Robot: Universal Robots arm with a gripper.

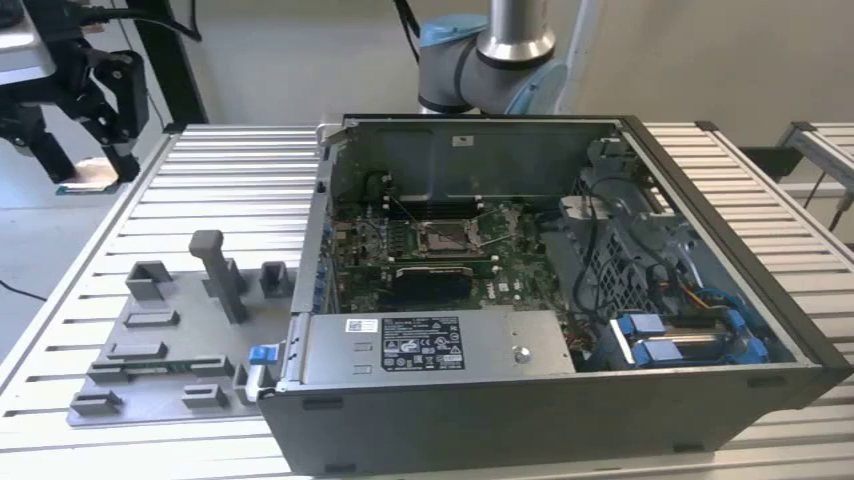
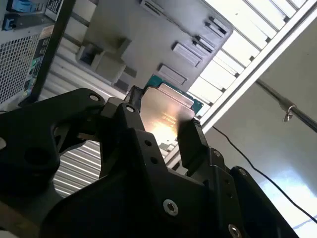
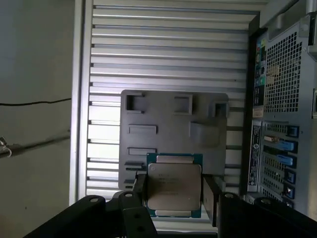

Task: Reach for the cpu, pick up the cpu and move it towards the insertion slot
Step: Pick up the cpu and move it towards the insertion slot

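— Black fingers (image 3: 210, 196) of the hand (image 3: 176, 196) clamp the cpu (image 3: 174, 186) by two opposite edges, clear above the surface (image 3: 163, 59).
— Carry it level, I'd say; the insertion slot (image 1: 441, 236) lies well apart.

Pale silver face on the cpu (image 3: 174, 182), teal-green border; gripper (image 3: 175, 189) matte black. White table (image 3: 168, 49) ribbed in parallel slats; fixture plate (image 3: 168, 115) plain grey. Dark green circuit board (image 1: 514, 288).

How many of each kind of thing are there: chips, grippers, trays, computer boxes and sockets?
Small flat square silver cpu: 1
Black gripper, shut on the cpu: 1
Grey plastic tray with blocks: 1
Open grey metal computer case: 1
Square metal-framed insertion slot: 1
Total: 5
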